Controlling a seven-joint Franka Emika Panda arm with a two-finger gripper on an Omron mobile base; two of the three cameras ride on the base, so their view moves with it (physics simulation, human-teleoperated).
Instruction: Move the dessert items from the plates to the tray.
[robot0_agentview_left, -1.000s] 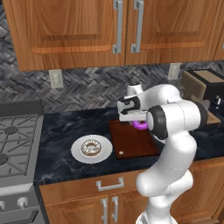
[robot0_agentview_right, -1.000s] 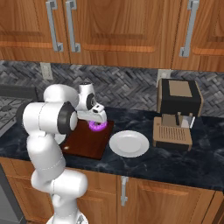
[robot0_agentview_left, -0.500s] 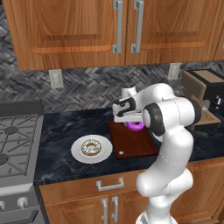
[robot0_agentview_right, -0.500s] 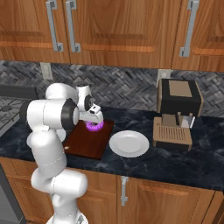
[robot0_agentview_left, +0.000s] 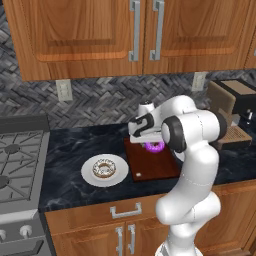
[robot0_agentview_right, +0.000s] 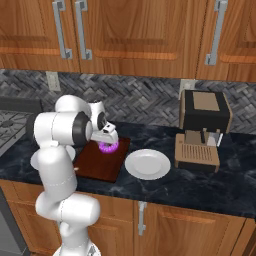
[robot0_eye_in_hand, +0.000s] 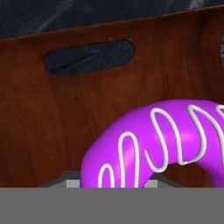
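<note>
My gripper (robot0_agentview_left: 151, 143) is shut on the purple donut (robot0_agentview_left: 155, 146), low over the back part of the dark wooden tray (robot0_agentview_left: 155, 165). From the right, the gripper (robot0_agentview_right: 108, 142) and purple donut (robot0_agentview_right: 107, 147) hang over the tray (robot0_agentview_right: 97, 164). The hand view has the purple donut (robot0_eye_in_hand: 166, 144), with its white icing lines, close above the tray (robot0_eye_in_hand: 65, 118) near its handle slot (robot0_eye_in_hand: 89, 57). A brown donut (robot0_agentview_left: 104, 168) with white icing lies on the left plate (robot0_agentview_left: 89, 176). The other plate (robot0_agentview_right: 147, 164) lies bare to the right of the tray.
A coffee machine (robot0_agentview_right: 202, 131) stands on the dark counter right of the bare plate. The stove (robot0_agentview_left: 17, 165) borders the counter on the left. Wooden cabinets hang above, and the tiled wall closes the back.
The hand with the purple donut has shifted a little to the left and down over the tray. The brown donut and both plates have stayed put.
</note>
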